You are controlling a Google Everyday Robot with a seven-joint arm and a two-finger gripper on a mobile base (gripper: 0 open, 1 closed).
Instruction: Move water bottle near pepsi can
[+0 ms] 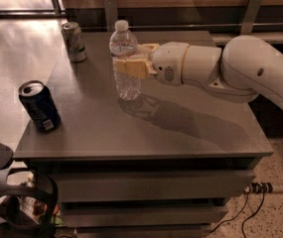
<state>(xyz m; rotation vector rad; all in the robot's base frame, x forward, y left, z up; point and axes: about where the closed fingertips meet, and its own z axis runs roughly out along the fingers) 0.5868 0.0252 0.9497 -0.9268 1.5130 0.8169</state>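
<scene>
The water bottle (pixel 125 63) is clear with a white cap and stands upright near the middle of the grey table (pixel 180 128). My gripper (pixel 130 59) reaches in from the right and is shut on the bottle's middle, its yellowish fingers (pixel 131 67) on either side. The pepsi can (pixel 39 106), dark navy with a silver top, stands at the table's front left corner, well to the left of the bottle and lower in the view.
A pale silver-green can (pixel 74 42) stands at the table's back left. The white arm (pixel 240 68) spans the right side of the table. Drawers sit below the tabletop, a black object (pixel 17 202) stands on the floor at lower left, and cables lie at lower right.
</scene>
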